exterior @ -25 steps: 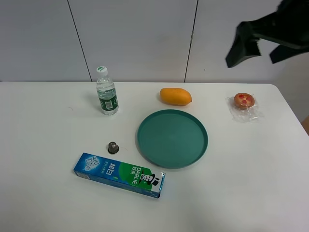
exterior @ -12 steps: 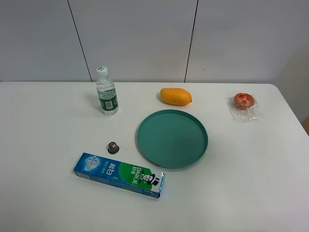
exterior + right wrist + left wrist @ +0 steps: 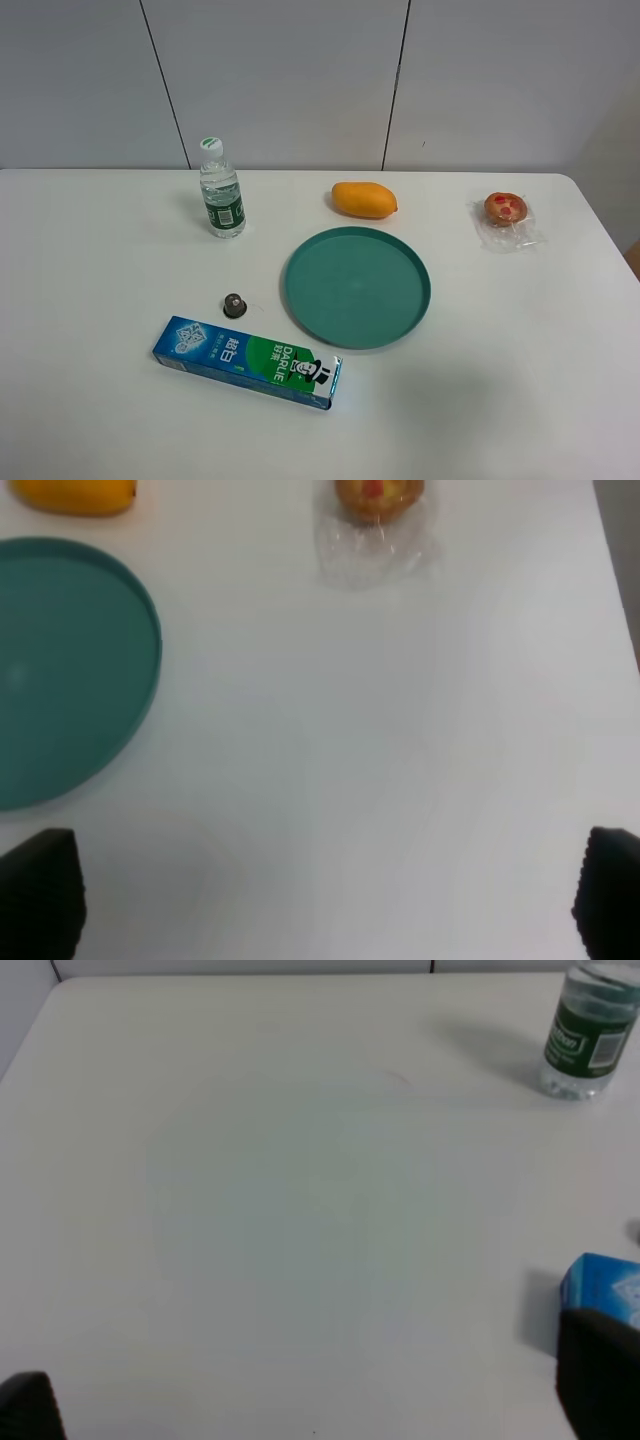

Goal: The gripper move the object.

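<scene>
Here is the smooth white table [image 3: 520,380], matte and bare between its few items. The object [image 3: 234,304], a tiny round grey-brown metallic capsule with a shiny rim, sits alone on the near-left part of the table, just beyond the toothpaste box [image 3: 247,361] and a little left of the plate [image 3: 357,287]. It is touching neither. That plate is a round teal dish with a low raised rim, and it holds nothing. The box is a long glossy carton in blue and green, lying flat at a slant.

At the far left a clear plastic water bottle [image 3: 221,190] stands upright with a white cap and green label. A smooth orange mango [image 3: 364,199] lies beyond the plate. Far right, a red-topped bun [image 3: 506,210] rests in crinkly clear wrap.

No arm shows from above. The left gripper [image 3: 320,1400] shows only two black fingertip corners, set wide apart with nothing between them. The right gripper [image 3: 325,900] shows the same over bare table: spread wide, holding nothing.
</scene>
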### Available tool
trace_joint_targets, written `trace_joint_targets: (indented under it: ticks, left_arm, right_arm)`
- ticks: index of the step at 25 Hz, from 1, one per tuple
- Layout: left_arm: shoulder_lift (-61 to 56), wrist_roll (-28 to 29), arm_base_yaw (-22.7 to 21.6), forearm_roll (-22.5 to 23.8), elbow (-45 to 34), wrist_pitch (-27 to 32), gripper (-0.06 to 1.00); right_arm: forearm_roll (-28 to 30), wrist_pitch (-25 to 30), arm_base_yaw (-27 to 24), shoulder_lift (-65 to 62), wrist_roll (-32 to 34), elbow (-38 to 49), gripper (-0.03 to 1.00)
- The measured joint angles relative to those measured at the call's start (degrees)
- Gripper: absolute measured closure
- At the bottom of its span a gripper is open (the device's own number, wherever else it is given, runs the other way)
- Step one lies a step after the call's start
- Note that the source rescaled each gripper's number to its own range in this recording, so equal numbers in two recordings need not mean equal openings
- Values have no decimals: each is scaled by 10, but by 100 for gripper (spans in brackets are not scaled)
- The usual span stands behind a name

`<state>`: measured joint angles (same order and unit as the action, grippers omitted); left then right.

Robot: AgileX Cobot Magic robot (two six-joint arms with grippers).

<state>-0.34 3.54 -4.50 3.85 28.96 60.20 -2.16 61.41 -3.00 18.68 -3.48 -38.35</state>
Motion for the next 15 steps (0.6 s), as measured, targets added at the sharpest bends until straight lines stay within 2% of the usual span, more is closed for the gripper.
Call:
trace_joint_targets:
  ticks: [6, 15]
  left_arm:
    - [0, 0, 0, 0, 0, 0, -6]
    - [0, 0, 0, 0, 0, 0, -6]
  right_arm:
    - [0, -40, 0, -118, -4, 65, -3]
    - [0, -13, 0, -188, -4, 91, -3]
